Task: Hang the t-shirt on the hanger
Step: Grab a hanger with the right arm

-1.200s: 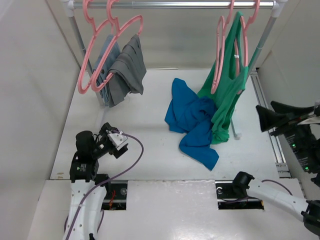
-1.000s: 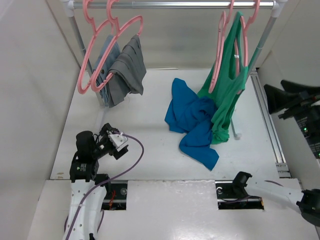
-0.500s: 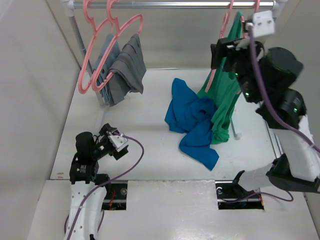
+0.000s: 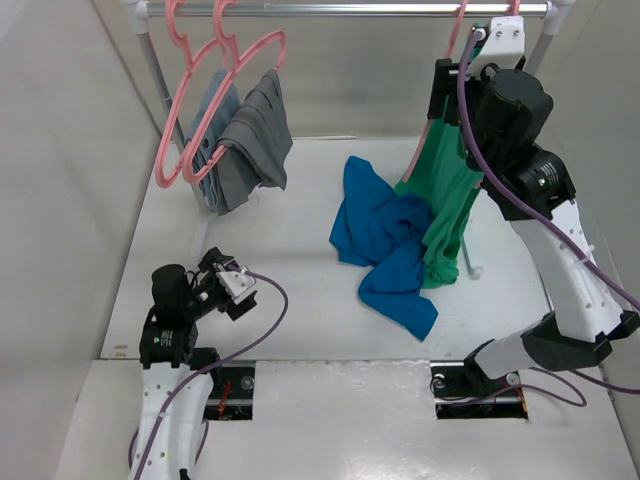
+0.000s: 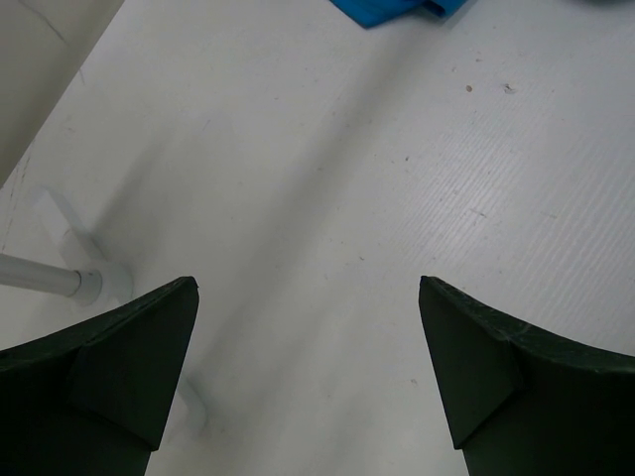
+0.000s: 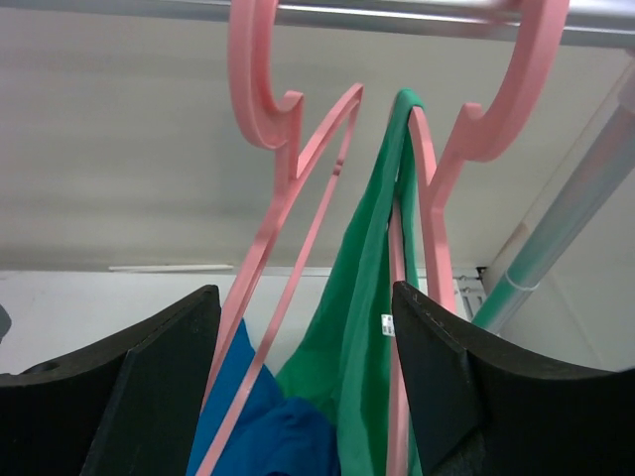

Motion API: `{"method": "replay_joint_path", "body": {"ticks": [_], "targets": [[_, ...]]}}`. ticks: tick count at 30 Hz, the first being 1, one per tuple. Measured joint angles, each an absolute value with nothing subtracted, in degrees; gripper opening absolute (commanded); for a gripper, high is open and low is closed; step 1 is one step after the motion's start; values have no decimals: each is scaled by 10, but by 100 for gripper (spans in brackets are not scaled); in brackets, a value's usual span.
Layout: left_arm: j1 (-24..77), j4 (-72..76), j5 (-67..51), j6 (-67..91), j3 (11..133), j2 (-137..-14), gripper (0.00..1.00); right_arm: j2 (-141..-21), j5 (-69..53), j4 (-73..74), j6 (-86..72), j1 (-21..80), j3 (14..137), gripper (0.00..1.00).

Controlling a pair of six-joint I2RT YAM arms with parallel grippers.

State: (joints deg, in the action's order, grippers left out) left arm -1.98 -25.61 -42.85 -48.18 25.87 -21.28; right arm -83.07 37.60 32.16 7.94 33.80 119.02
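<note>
Partly hidden: hanger (image 6: 268, 124) btm behind spread R fingers (image 6: 119, 397); L fingers (image 5: 109, 387) spread; t-shirt (image 4: 380, 235) edge under green top (image 4: 450, 190).

The hanger (image 6: 268, 233) between the right gripper's (image 6: 306, 297) dull black fingers (image 6: 119, 397) is smooth, shiny pink plastic. The rail (image 6: 397, 15) above is shiny metal. The t-shirt (image 4: 385, 235) below is soft, crumpled cloth. Under the left gripper (image 5: 308, 288), the table (image 5: 397, 198) looks matt and finely ribbed.

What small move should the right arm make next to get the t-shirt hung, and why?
Probably ease the right gripper forward and shut on the bare pink hanger: its jaws stand open facing it at the rail, nothing is held, and the t-shirt lies crumpled on the table.
</note>
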Motion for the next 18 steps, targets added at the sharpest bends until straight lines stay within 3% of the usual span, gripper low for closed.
{"method": "replay_joint_path", "body": {"ticks": [9, 18], "targets": [[-20, -256, -429, -482, 259, -213, 92, -852, 297, 323, 45, 283, 1184, 68], [-20, -256, -428, -482, 258, -213, 92, -857, 256, 325, 28, 267, 1184, 70]]}}
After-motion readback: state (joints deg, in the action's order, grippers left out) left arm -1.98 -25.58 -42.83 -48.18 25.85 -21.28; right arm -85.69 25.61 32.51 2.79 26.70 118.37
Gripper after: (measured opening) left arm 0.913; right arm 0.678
